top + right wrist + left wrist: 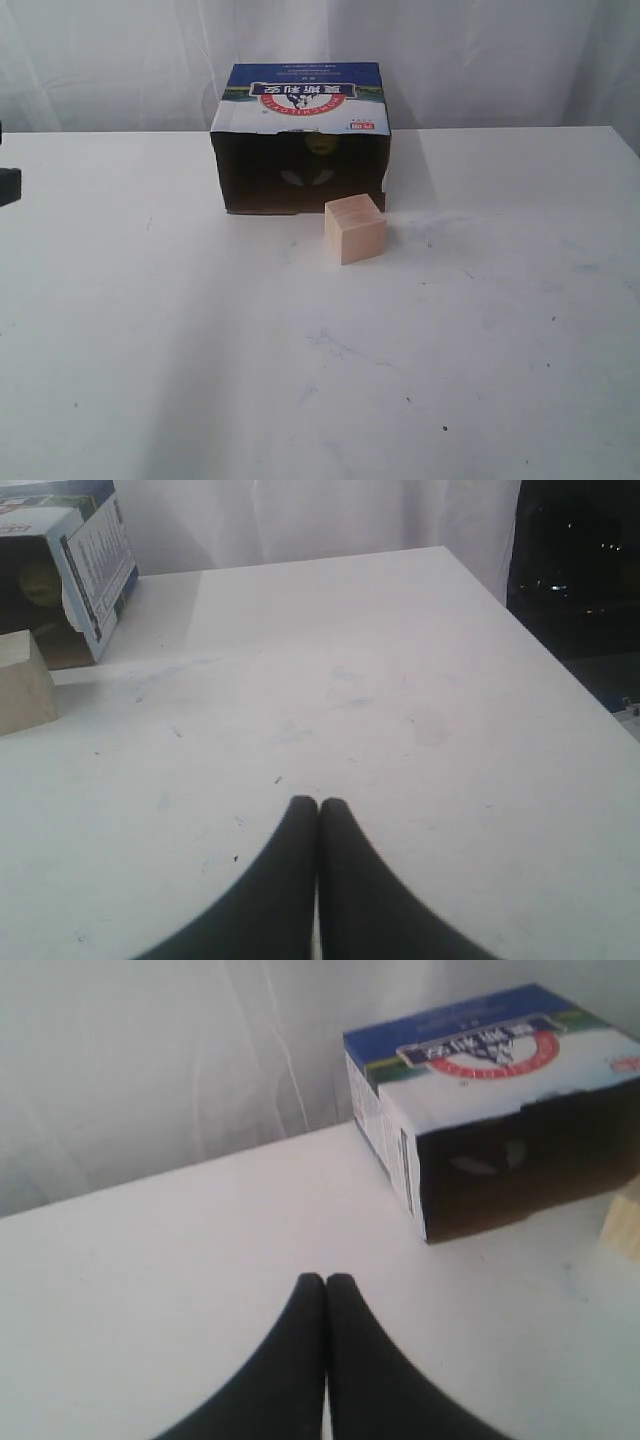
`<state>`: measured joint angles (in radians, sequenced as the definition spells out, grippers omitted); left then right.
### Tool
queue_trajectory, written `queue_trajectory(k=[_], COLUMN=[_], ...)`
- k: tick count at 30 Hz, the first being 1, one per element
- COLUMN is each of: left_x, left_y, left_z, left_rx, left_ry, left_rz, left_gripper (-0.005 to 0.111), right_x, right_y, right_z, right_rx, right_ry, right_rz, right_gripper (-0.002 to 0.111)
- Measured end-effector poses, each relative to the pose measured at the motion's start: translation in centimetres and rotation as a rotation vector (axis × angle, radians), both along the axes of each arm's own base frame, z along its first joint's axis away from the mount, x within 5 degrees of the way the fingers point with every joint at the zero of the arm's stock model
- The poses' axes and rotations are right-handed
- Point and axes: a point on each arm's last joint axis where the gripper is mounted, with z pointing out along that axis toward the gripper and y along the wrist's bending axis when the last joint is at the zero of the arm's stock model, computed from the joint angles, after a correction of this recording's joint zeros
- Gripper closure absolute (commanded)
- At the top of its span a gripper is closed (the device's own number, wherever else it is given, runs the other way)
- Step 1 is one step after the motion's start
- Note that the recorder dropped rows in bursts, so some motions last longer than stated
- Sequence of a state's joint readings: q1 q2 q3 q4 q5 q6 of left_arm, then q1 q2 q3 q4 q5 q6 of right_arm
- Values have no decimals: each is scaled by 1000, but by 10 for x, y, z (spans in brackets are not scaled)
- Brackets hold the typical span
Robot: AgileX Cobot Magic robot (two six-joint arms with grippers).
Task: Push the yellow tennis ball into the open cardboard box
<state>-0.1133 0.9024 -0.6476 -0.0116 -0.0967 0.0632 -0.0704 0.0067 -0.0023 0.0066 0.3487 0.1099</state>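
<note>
The open cardboard box [300,110] lies at the back middle of the white table, its dark opening facing the front and its blue, white and red panel on top. Deep inside it, the dull-yellow tennis ball [320,144] shows dimly; the right wrist view also catches the ball [40,580] within the box [95,550]. My left gripper [326,1278] is shut and empty, hovering over bare table well left of the box [480,1070]. My right gripper [318,802] is shut and empty too, off to the box's right.
A pale wooden cube [355,229] stands just in front of the box's right front corner, also seen as the cube [22,683] and the cube [625,1225]. White curtain hangs behind. The table edge [540,650] drops off to the right.
</note>
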Motion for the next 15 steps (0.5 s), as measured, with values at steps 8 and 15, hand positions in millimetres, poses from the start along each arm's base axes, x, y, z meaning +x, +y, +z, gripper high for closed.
queue_trajectory(k=[8, 15], left_x=[-9, -15], left_y=[-1, 7], left_z=[-20, -27], left_rx=[-10, -8], left_ry=[240, 343], left_rz=[-4, 40], left_gripper=[107, 107], right_x=[0, 0], right_y=[0, 0], right_z=[0, 0], right_rx=[0, 0], right_ry=[0, 0], right_rz=[0, 0], right_gripper=[108, 108])
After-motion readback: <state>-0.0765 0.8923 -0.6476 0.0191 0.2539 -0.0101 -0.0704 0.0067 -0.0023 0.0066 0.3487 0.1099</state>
